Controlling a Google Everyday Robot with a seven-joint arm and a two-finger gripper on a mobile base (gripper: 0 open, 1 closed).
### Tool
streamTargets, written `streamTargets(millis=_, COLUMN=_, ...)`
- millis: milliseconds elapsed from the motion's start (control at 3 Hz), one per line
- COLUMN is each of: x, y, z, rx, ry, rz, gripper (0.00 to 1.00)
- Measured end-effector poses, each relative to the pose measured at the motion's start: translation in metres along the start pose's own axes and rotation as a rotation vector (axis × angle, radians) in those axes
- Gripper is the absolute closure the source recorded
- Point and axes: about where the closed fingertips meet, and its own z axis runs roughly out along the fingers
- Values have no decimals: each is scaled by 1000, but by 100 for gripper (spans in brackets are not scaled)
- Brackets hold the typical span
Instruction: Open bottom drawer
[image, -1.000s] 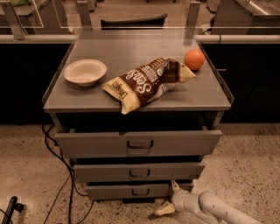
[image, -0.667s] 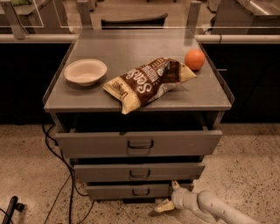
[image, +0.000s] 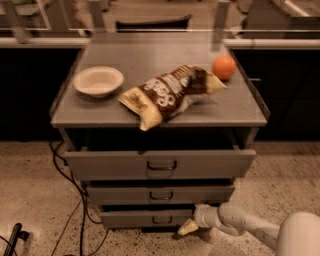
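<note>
The bottom drawer (image: 135, 219) is the lowest and narrowest grey front of the cabinet, with a small dark loop handle (image: 161, 219) at its centre. My gripper (image: 188, 228) is low near the floor, at the drawer's lower right corner and to the right of the handle. It reaches in from the right on the white arm (image: 240, 225). I cannot tell whether it touches the drawer front.
Above are the mid-width drawer (image: 115, 194) and the widest top drawer (image: 110, 166), which stands forward of the cabinet. On the top lie a white bowl (image: 98, 81), a chip bag (image: 170, 92) and an orange (image: 224, 67). Black cables (image: 75, 200) hang at the left.
My gripper and wrist have come down a little, closer to the bottom drawer's right end. The drawers and the things on top have not moved.
</note>
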Motion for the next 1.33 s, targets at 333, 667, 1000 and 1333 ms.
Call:
streamTargets(millis=333, x=4, y=-3, z=-1, rx=-29, ry=79, rz=-34, gripper=0)
streamTargets(millis=667, x=7, y=0, z=-3, rx=-36, ry=96, rz=-41, gripper=0)
streamTargets(millis=1000, x=7, y=0, z=-4, rx=-36, ry=96, rz=-40, gripper=0)
streamTargets(millis=1333, x=24, y=58, z=-8, rx=-82, ry=63, rz=17, gripper=0)
